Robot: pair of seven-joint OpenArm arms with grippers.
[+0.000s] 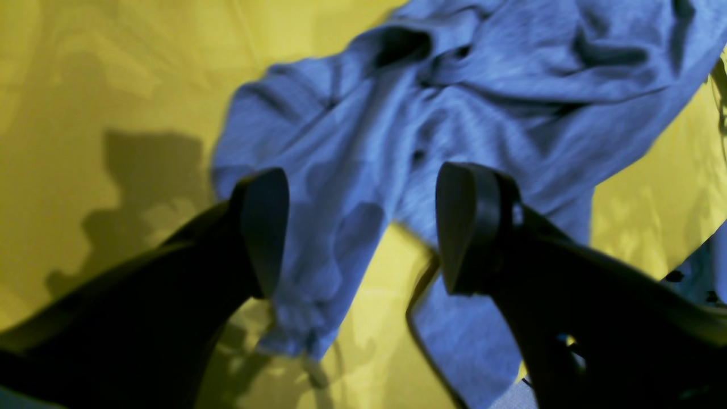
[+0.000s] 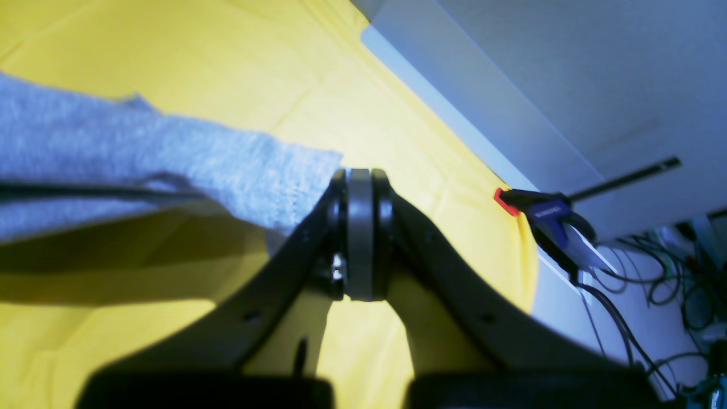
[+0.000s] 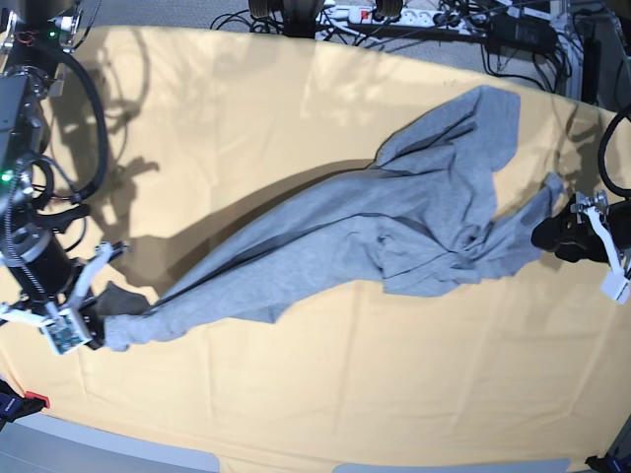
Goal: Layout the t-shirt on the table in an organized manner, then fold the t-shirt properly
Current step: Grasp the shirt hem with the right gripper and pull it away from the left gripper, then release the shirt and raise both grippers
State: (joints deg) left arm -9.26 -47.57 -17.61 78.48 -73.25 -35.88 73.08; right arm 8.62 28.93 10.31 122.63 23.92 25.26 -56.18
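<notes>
The grey t-shirt (image 3: pixel 394 227) lies crumpled and stretched in a long diagonal across the yellow table (image 3: pixel 345 394); no lettering shows. My right gripper (image 3: pixel 96 330), at the base view's left, is shut on the shirt's lower left end and holds it well above the table. In the right wrist view the pads (image 2: pixel 360 233) are pressed together on the shirt's hem (image 2: pixel 272 176). My left gripper (image 3: pixel 548 236) is at the shirt's right end. In the left wrist view it (image 1: pixel 366 227) is open above bunched fabric (image 1: pixel 454 96), with nothing held.
A blue and red clamp (image 2: pixel 539 210) grips the table edge (image 2: pixel 454 130) near my right gripper, with cables (image 2: pixel 670 272) beyond it. A power strip and cables (image 3: pixel 414 15) lie along the far edge. A red clamp (image 3: pixel 30 402) sits at the front left corner.
</notes>
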